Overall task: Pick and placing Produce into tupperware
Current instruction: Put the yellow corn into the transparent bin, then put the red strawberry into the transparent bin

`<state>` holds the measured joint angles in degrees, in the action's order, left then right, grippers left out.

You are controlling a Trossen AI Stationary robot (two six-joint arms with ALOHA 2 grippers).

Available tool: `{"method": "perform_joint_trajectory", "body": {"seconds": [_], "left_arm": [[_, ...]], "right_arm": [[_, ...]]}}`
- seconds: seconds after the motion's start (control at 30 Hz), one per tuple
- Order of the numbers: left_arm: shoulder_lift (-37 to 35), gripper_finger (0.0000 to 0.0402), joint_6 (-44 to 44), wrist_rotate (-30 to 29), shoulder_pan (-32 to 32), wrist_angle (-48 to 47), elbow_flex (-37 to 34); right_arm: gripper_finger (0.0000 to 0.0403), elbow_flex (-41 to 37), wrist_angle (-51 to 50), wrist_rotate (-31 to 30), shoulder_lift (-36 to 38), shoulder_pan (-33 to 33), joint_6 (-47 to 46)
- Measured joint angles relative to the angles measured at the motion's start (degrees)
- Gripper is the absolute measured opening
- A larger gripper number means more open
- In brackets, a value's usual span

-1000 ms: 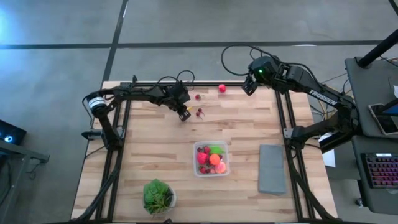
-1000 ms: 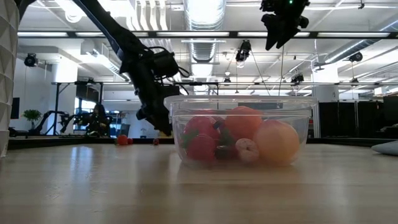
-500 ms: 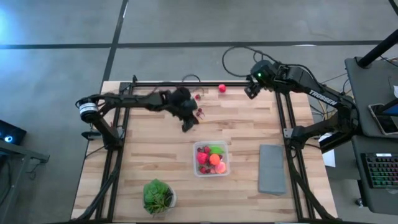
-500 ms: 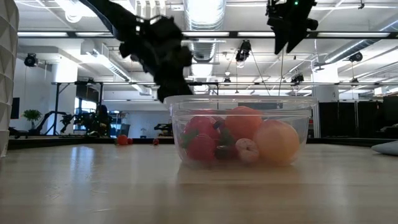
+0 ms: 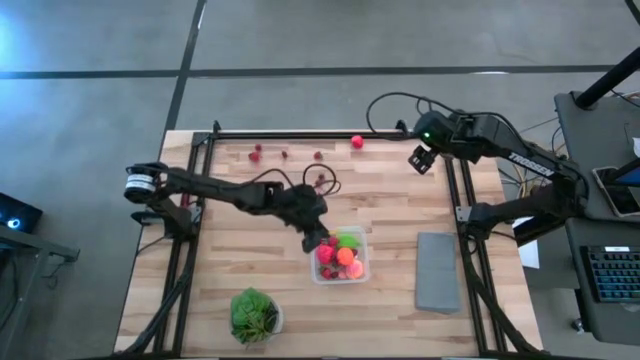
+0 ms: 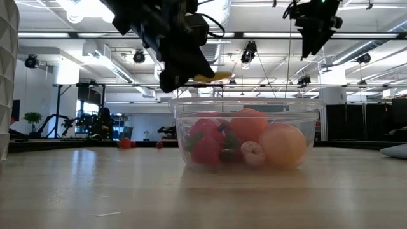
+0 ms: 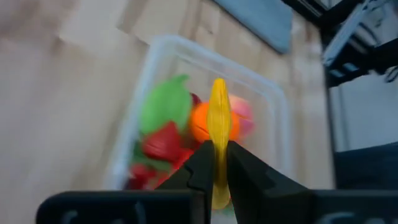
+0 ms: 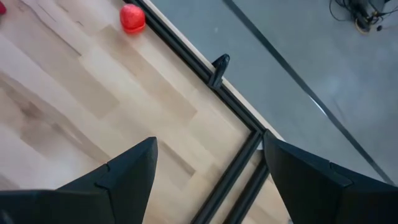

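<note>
The clear tupperware point(image 5: 340, 256) on the wooden table holds red, orange, pink and lime-green produce point(image 7: 186, 121). My left gripper point(image 5: 322, 240) hangs over its left rim, shut on a slim yellow piece point(image 7: 217, 109). Loose red berries point(image 5: 284, 153), a cherry pair point(image 5: 320, 181) and a red strawberry point(image 5: 356, 141) lie near the far edge. My right gripper point(image 5: 422, 160) hovers open near the far right corner and holds nothing; the strawberry point(image 8: 132, 18) lies ahead of it. My left gripper pinches the yellow piece's flat sides between its two fingers point(image 7: 202, 163). One end point(image 7: 217, 90) sticks out past the fingertips. The fingers slant down from the table's left. The piece point(image 6: 213, 76) is lifted clear, just above the tupperware's rim.
A leafy plant in a white bowl point(image 5: 255, 315) stands at the near edge, left of the tupperware. A flat grey slab point(image 5: 437, 270) lies to its right. Black frame rails point(image 5: 450, 190) run along the table's left, far and right sides.
My left gripper has swung from the far part of the table toward the near edge and right, rising a little. It has carried the yellow piece to just over the tupperware's left rim. My right gripper has drifted slightly toward the right edge, still open.
</note>
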<state>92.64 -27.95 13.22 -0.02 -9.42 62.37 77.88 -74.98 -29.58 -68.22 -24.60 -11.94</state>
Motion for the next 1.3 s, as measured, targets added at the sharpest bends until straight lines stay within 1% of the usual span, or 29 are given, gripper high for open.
{"method": "perform_joint_trajectory", "body": {"seconds": [0.1,0.17,0.27,0.37,0.43,0.53,0.6,0.7,0.77,0.83,0.87,0.93,1.03,1.1,1.17,1.3], "left_arm": [[0.1,0.0027,-4.4,0.8,-1.4,0.4,0.0],[0.4,0.0033,-6.7,0.7,-2.2,2.5,0.0],[0.4,0.0053,-12.3,0.0,-2.8,5.5,0.0],[0.4,0.0088,-17.9,-2.6,-3.0,5.0,0.0],[0.4,0.0118,-22.1,-3.9,-3.0,4.7,0.0],[0.4,0.0162,-22.7,-5.3,-2.7,4.3,0.0],[0.2,0.0182,-22.4,-6.8,-2.2,4.0,-0.1],[-2.0,0.0193,-23.1,-11.3,-0.7,3.9,-0.1],[-3.9,0.0194,-26.7,-14.7,1.1,3.3,-0.1],[-6.3,0.0194,-31.4,-17.2,3.9,-0.5,-0.1],[-7.4,0.0194,-32.1,-18.4,5.6,-2.2,-0.1],[-9.8,0.0194,-29.5,-21.8,8.6,-5.9,-0.1],[-13.1,0.0194,-25.4,-30.0,12.6,-12.9,-0.1],[-14.8,0.0194,-23.2,-32.8,15.6,-18.1,-0.2],[-15.7,0.0194,-19.6,-33.3,18.2,-19.6,-0.3],[-16.5,0.0194,-16.4,-33.1,21.6,-20.8,-0.5]], "right_arm": [[0.029,-2.8,1.5,0.0,2.7,0.0,0.1],[0.029,-4.5,2.0,0.0,4.4,0.0,0.1],[0.029,-6.6,2.0,0.2,6.7,0.0,-0.1],[0.029,-8.0,2.1,0.4,8.6,0.0,-1.5],[0.029,-8.5,2.5,1.5,9.7,0.0,-1.7],[0.029,-8.9,4.1,3.0,11.0,0.0,-1.7],[0.029,-8.9,5.2,3.2,11.5,0.0,-1.7],[0.029,-8.9,5.8,3.2,12.0,0.0,-1.6],[0.029,-8.9,6.2,3.2,12.0,0.0,-1.6],[0.029,-8.9,6.8,3.2,11.9,0.0,-1.5],[0.029,-8.9,7.3,3.2,11.9,0.0,-1.5],[0.029,-8.9,8.4,3.2,11.7,0.0,-1.5],[0.029,-8.9,9.6,3.2,11.6,0.0,-1.5],[0.029,-8.9,10.0,3.5,11.4,0.0,-1.5],[0.029,-9.0,11.7,6.9,11.2,0.0,-1.9],[0.029,-10.0,19.4,18.9,8.0,0.0,-3.1]]}}
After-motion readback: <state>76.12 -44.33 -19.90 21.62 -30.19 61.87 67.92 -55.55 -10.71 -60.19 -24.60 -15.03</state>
